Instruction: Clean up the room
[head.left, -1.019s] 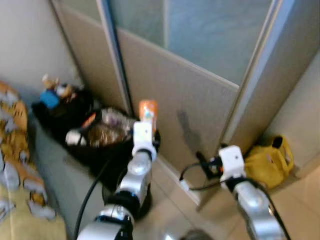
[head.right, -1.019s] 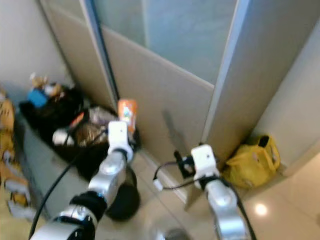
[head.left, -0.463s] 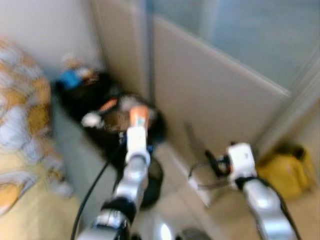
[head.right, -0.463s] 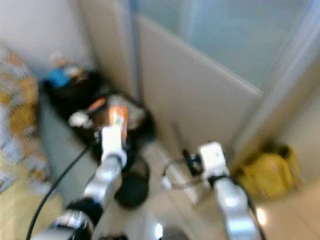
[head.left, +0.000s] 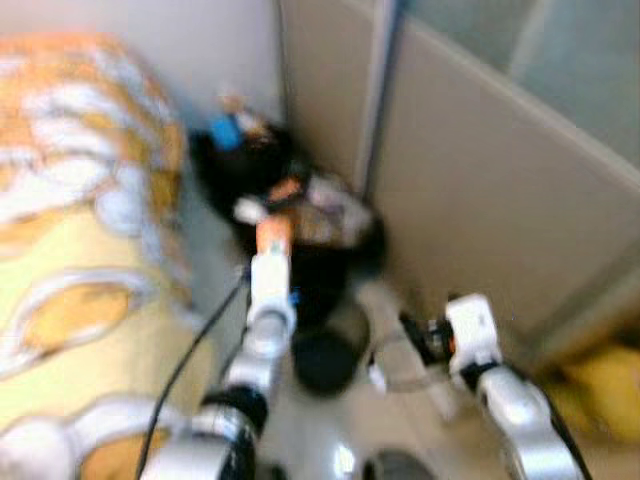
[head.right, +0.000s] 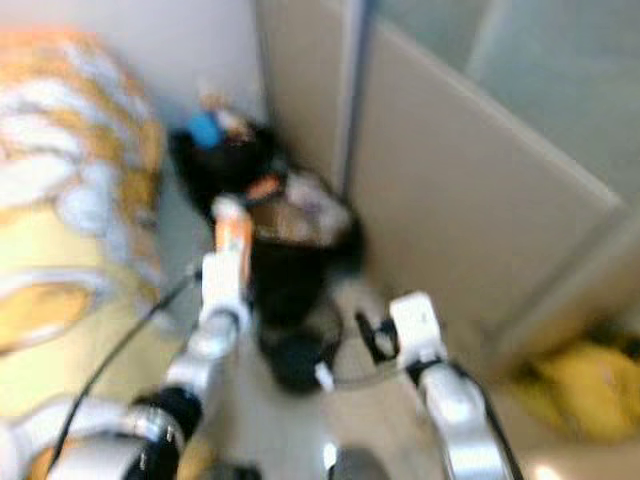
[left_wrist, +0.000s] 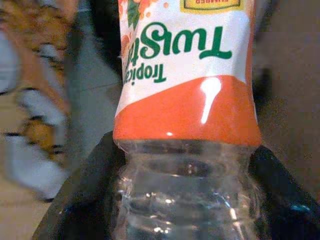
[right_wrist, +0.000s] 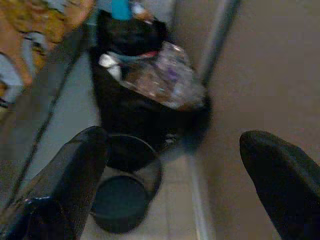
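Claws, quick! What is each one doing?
Left claw: closed on a bottle.
Right claw: open, holding nothing.

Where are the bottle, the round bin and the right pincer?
bottle (left_wrist: 185, 65), left wrist view, on its label.
round bin (right_wrist: 122, 195), right wrist view, on its dark inside.
right pincer (right_wrist: 170, 190), right wrist view, midway between its fingertips.

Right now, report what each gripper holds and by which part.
The left gripper grips a plastic bottle with an orange Tropicana Twister label, by its clear ribbed part just past the label. The right gripper is open and holds nothing.
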